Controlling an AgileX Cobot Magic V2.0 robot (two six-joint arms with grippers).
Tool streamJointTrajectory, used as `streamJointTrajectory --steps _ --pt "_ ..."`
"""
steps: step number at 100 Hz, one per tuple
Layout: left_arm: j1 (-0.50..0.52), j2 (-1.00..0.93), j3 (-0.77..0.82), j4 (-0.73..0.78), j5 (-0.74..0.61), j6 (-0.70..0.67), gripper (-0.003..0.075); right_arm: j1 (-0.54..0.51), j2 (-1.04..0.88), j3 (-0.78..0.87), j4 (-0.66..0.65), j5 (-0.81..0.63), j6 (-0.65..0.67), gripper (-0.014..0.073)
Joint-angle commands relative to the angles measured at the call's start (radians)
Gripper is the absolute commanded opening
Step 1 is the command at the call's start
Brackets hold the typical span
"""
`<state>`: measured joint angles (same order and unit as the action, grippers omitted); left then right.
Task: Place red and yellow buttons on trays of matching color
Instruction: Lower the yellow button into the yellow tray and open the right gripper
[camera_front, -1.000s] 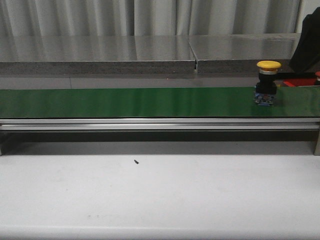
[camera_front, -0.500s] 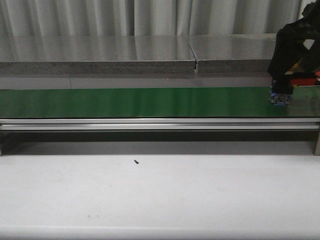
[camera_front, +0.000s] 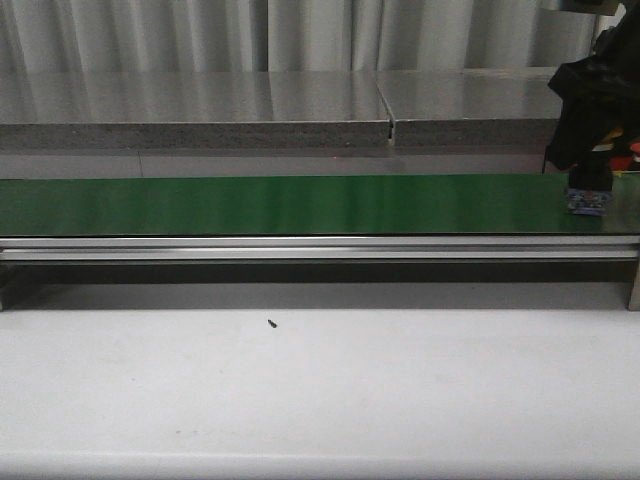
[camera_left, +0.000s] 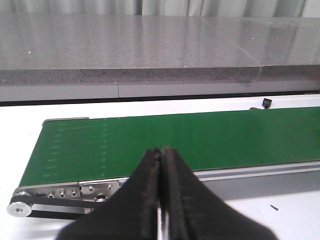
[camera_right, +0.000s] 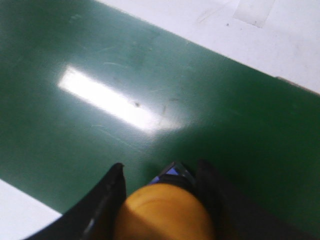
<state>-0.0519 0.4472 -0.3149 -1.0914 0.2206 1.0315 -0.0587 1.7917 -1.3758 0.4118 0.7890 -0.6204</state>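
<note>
Right gripper (camera_front: 590, 190) straddled the yellow button (camera_front: 588, 200) at the green belt's (camera_front: 300, 205) far right end.

Front view hid the cap behind the arm. Left wrist view showed the left gripper (camera_left: 161, 200) pressed together, idle. Right wrist view showed fingers (camera_right: 107, 200) flanking the button (camera_right: 165, 210); whether they gripped could not be told. On the belt, an off-centre squeeze could tip it.

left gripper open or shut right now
Shut. In the left wrist view the left gripper has its two black fingers pressed together with nothing between them, hovering over the green belt.
</note>
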Motion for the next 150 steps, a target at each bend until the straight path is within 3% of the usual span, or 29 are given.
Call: streamJointTrajectory --steps 1,20,34,60,74,100,150 --pt "-0.009 0.004 -0.028 -0.023 -0.034 -0.010 -0.0019 -0.017 -0.091 -0.035 0.017 0.024 0.023 0.0157" --pt "-0.009 0.004 -0.028 -0.023 -0.034 -0.010 -0.0019 -0.106 -0.208 -0.034 0.015 0.129 0.062 0.0157" --pt "-0.009 0.004 -0.028 -0.023 -0.034 -0.010 -0.0019 -0.231 -0.295 -0.034 0.015 0.179 0.089 0.0157" --pt "-0.009 0.004 -0.028 -0.023 -0.034 -0.010 -0.0019 -0.527 -0.331 -0.027 0.015 0.180 0.157 0.0157" --pt "-0.009 0.004 -0.028 -0.023 -0.034 -0.010 -0.0019 -0.624 -0.317 0.022 0.017 0.110 0.192 0.0157" --pt "-0.009 0.004 -0.028 -0.023 -0.034 -0.010 -0.0019 -0.669 -0.258 0.137 0.026 -0.043 0.199 0.0157" --pt "-0.009 0.004 -0.028 -0.023 -0.034 -0.010 -0.0019 -0.665 -0.055 0.141 0.042 -0.075 0.198 0.0157"
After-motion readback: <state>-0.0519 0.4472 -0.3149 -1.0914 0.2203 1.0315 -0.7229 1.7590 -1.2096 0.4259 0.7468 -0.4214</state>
